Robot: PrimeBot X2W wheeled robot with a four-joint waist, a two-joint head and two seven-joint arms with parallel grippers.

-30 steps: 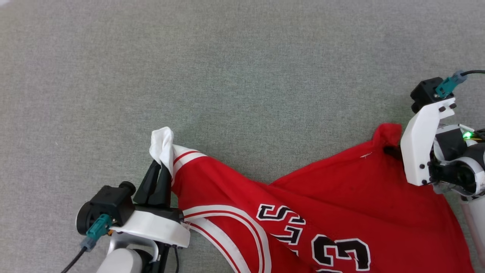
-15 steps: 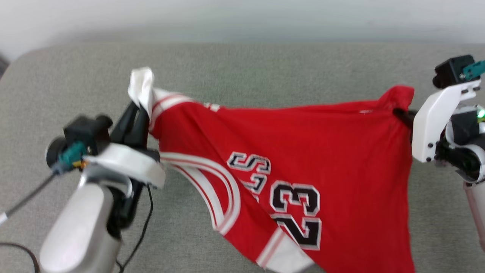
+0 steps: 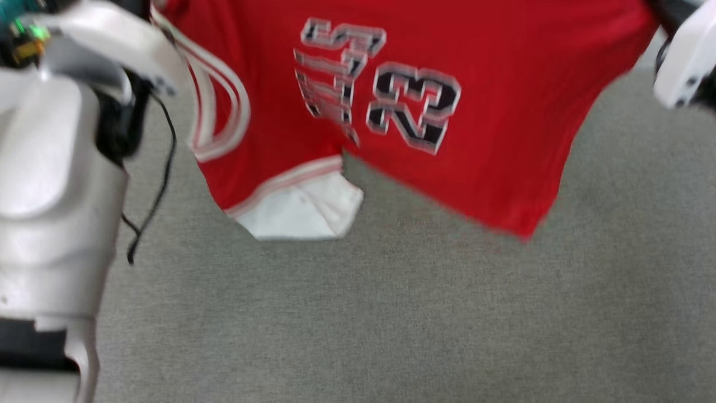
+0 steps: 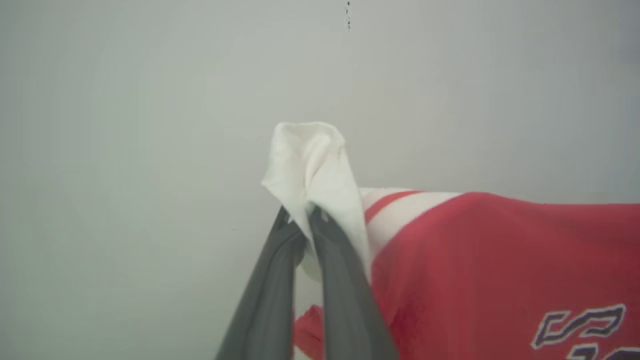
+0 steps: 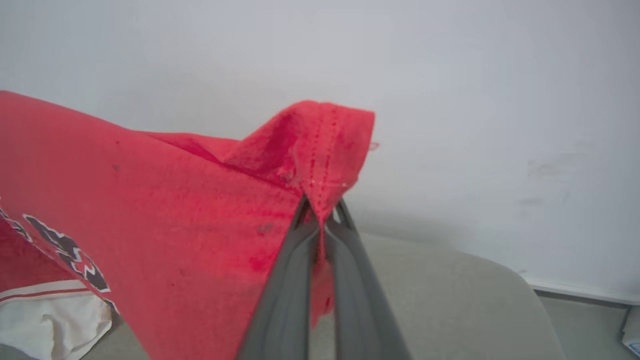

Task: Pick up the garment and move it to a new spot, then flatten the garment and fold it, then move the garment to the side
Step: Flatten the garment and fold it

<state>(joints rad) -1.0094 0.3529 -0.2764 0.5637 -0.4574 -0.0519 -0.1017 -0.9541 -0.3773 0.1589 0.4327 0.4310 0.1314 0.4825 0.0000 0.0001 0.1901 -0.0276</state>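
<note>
The garment [image 3: 503, 112], a red jersey with a black-and-white "23", hangs spread in the air above the grey surface, one white sleeve [image 3: 302, 212] dangling at its lower edge. In the left wrist view my left gripper [image 4: 302, 217] is shut on a bunched white sleeve [image 4: 312, 160], and the red body [image 4: 500, 260] stretches off to the right. My right gripper [image 5: 322, 207] is shut on a stitched red corner of the garment [image 5: 175, 225]. In the head view my pale left forearm [image 3: 56, 168] rises at the left and the right wrist's white housing [image 3: 685, 61] sits at the top right.
A grey cloth-covered surface [image 3: 391, 313] lies under the hanging garment. A plain pale wall [image 4: 150, 100] stands behind. The surface's rounded far corner [image 5: 500, 300] and a strip of floor by the baseboard [image 5: 575, 292] show beyond. A black cable [image 3: 162, 168] hangs from my left wrist.
Both arms have raised the garment off the surface, and it now hangs stretched between them. The head camera has shifted, so the whole picture differs.
</note>
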